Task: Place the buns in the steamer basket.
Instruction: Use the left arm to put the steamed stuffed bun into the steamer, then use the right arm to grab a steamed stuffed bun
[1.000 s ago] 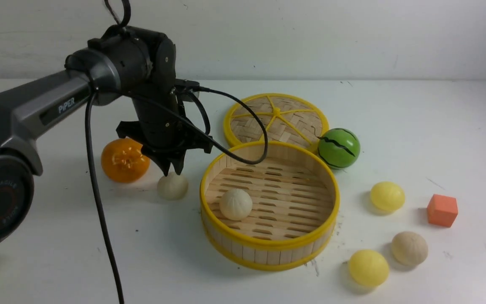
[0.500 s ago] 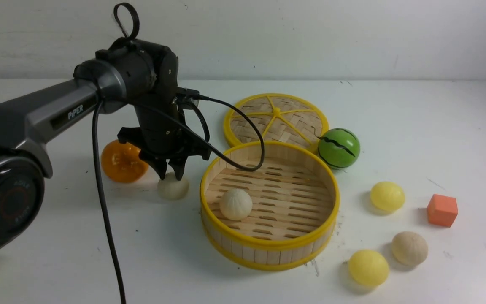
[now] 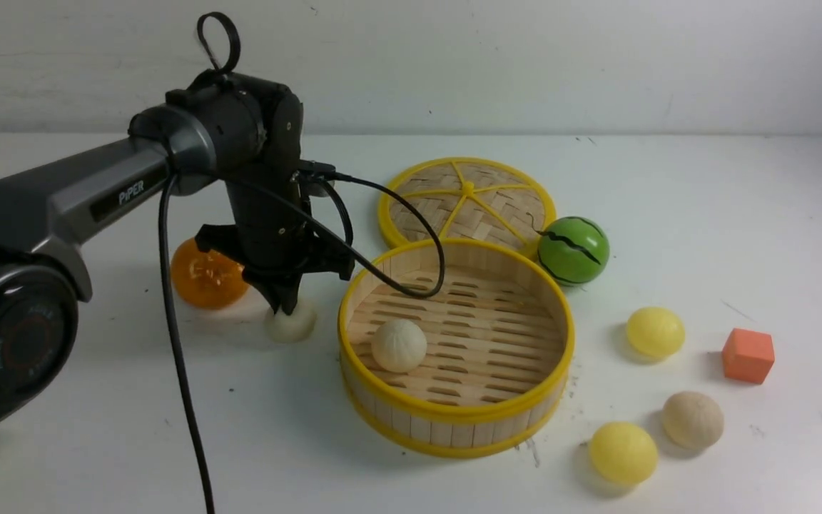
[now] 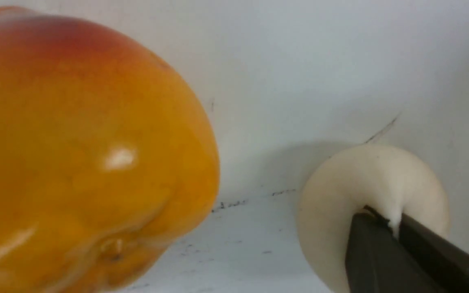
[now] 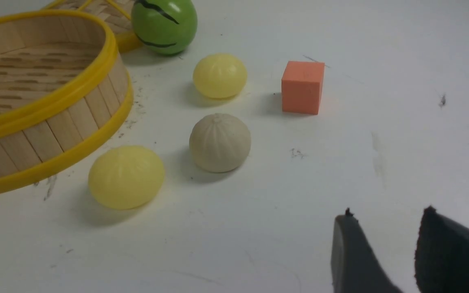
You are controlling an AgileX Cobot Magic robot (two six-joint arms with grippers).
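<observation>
Bun [image 3: 294,325] pinched by its crown in left end effector [image 3: 285,308]; so shallow a nip could slip on lifting toward basket [image 3: 454,412].

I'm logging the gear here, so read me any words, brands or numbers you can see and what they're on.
"PiPER": white letters on the grey link of the left arm.
Small lettering ringing the round joint cap: too blurred to read.
Wrist views: no text.
</observation>
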